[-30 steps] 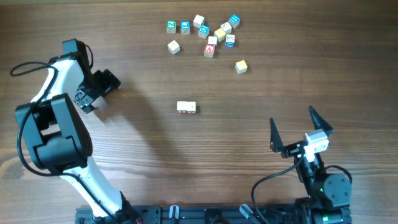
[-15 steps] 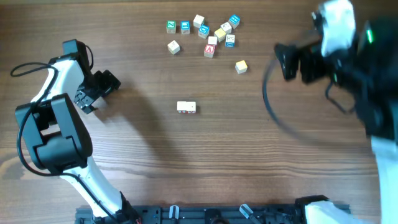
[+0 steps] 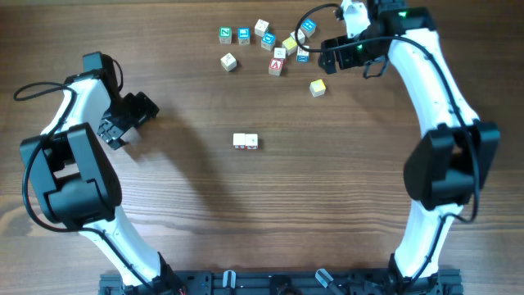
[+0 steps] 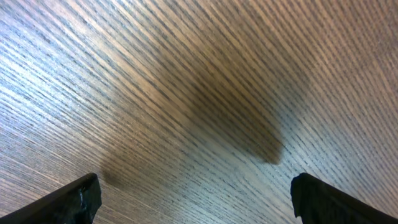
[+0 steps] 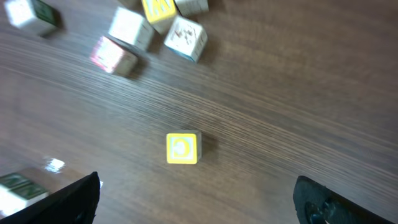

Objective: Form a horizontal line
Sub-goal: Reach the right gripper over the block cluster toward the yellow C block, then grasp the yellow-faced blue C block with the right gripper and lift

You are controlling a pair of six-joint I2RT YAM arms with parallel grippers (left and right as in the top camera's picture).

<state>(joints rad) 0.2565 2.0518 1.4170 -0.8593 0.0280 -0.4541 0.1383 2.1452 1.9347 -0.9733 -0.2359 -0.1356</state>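
Lying: two joined cubes [image 3: 245, 141]; twelve loose cubes [image 3: 276, 67]; left fingers [image 4: 78, 200] wide; right fingers [image 5: 71, 205] wide.

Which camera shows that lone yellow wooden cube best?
Right wrist view: the yellow wooden cube sits large and central, its face mark visible. Overhead shows it tiny, apart from the pile; the left wrist view misses it.

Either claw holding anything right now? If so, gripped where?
Nothing is held. The left claw is open over the table. The right claw is open, and the yellow cube lies free ahead of it.
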